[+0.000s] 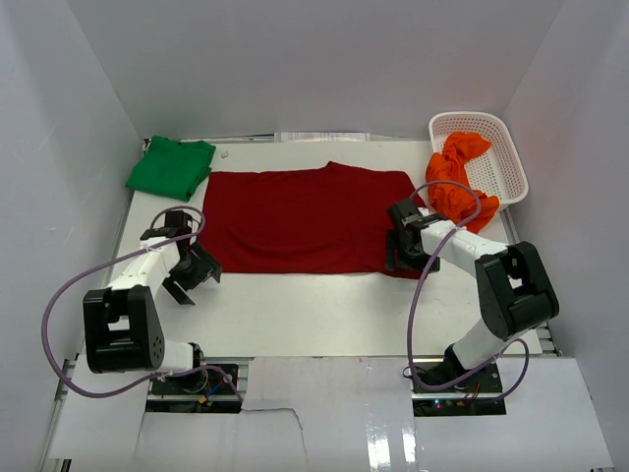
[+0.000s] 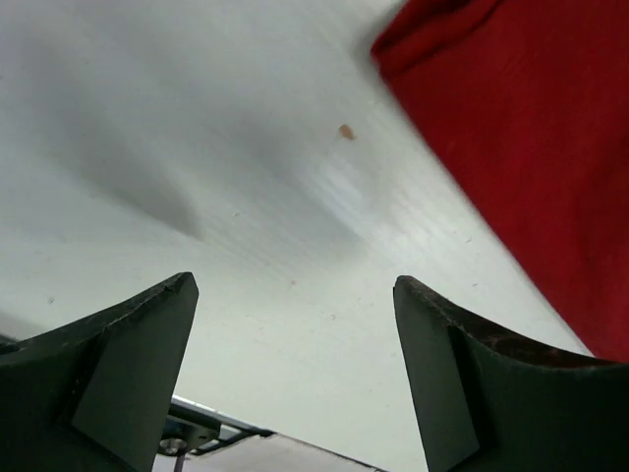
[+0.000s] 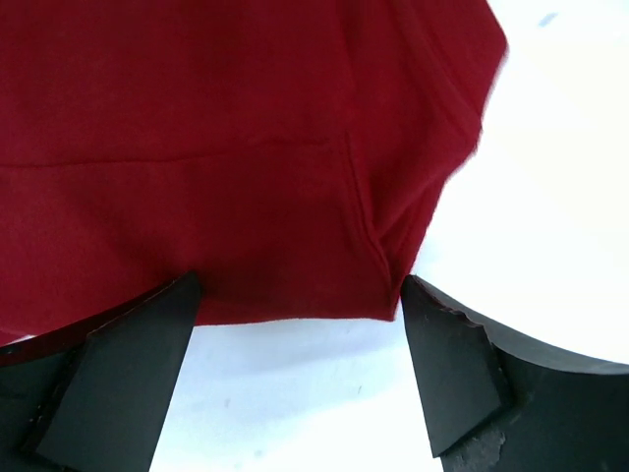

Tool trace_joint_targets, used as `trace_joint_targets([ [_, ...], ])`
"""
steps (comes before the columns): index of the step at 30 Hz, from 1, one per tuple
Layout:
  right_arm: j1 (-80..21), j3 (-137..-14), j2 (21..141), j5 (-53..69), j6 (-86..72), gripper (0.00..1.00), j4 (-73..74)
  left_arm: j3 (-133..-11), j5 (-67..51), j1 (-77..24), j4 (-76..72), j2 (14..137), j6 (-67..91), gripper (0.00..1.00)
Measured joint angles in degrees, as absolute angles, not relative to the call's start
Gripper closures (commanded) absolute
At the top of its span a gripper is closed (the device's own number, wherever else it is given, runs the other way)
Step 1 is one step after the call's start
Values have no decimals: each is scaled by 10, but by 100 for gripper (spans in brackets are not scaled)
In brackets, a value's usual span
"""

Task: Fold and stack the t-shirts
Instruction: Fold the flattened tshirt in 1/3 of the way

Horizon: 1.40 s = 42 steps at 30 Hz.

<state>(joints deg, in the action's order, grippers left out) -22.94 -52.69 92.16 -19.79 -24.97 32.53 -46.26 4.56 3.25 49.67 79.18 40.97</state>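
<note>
From the top camera I count three t-shirts, all soft plain cloth. The dark red t-shirt [image 1: 305, 221] lies spread out, a wide flat rectangle with a few shallow wrinkles, on the smooth white table [image 1: 324, 315]. The green t-shirt [image 1: 172, 167] sits folded into a compact pad just off its far left corner. The orange t-shirt [image 1: 457, 182] is bunched up beyond its right end, partly inside the one white plastic lattice basket [image 1: 506, 147] and spilling over the basket's near rim. The left gripper [image 1: 192, 280] hangs over bare table off the red shirt's near left corner. The right gripper [image 1: 408, 264] is over its near right corner.

On the left wrist camera, the left gripper [image 2: 295, 285] is spread wide and holds nothing. Below it is bare table [image 2: 197, 118] with one small tan speck [image 2: 346, 131]. The red cloth [image 2: 531, 147] fills the upper right.

On the right wrist camera, the right gripper [image 3: 300, 285] is released too, its dark fingers apart on either side of the red shirt's [image 3: 246, 118] hem. That corner shows a stitched seam and a small folded-over flap, with white table [image 3: 560, 177] beside it.
</note>
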Motion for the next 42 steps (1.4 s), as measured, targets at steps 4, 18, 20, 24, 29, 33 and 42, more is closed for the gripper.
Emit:
trace_joint_targets([
  [4, -284, -528, 908, -209, -274, 9, 382, -475, 58, 33, 530, 769, 407, 8],
  [18, -304, -659, 895, -254, -296, 5, 630, -599, 48, 33, 545, 752, 357, 7],
  [20, -304, -708, 894, -255, -289, 5, 630, -635, 29, 32, 530, 776, 346, 7],
  [24, -304, -804, 902, -244, -257, 6, 608, -685, -30, 32, 470, 820, 336, 7],
  [29, -301, -972, 1026, -233, -206, 7, 574, -724, -101, 32, 392, 882, 335, 6],
  [33, -285, -1075, 1157, -201, -171, 8, 523, -777, -154, 33, 331, 954, 328, 5],
  [42, -171, -1177, 1296, -7, -130, 10, 421, -917, -266, 32, 206, 1136, 308, 12],
])
